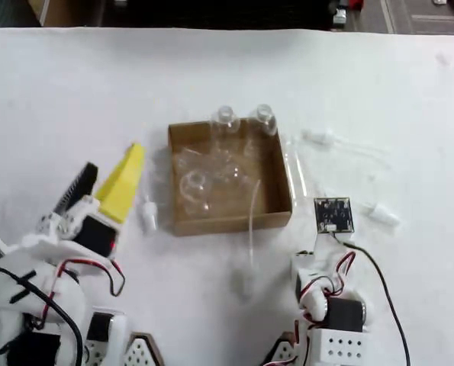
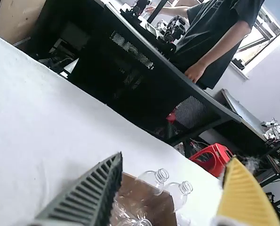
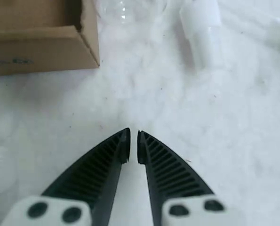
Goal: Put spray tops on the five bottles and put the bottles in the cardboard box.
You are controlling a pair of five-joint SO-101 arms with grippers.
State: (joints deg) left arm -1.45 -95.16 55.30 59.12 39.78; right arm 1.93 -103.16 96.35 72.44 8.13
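Note:
The cardboard box (image 1: pixel 182 221) lies mid-table with several clear bottles (image 1: pixel 196 185) lying inside. Two more clear bottles (image 1: pixel 225 118) (image 1: pixel 263 117) stand at its far edge, also seen past the fingers in the left wrist view (image 2: pixel 156 179) (image 2: pixel 182 190). White spray tops lie on the table: one left of the box (image 1: pixel 147 213), others to its right (image 1: pixel 383 215) (image 1: pixel 319 139). My left gripper (image 1: pixel 112 160) (image 2: pixel 175 160) stands open left of the box, holding nothing. My right gripper (image 3: pixel 133 141) is shut and empty, low over the table near the box's corner (image 3: pixel 85 35) and a spray top (image 3: pixel 203 33).
A thin clear tube (image 1: pixel 252 221) hangs over the box's front wall onto the table. The right arm's base and cables (image 1: pixel 330 305) sit at the near edge. Behind the table stands a dark bench (image 2: pixel 144 70) with a person at it.

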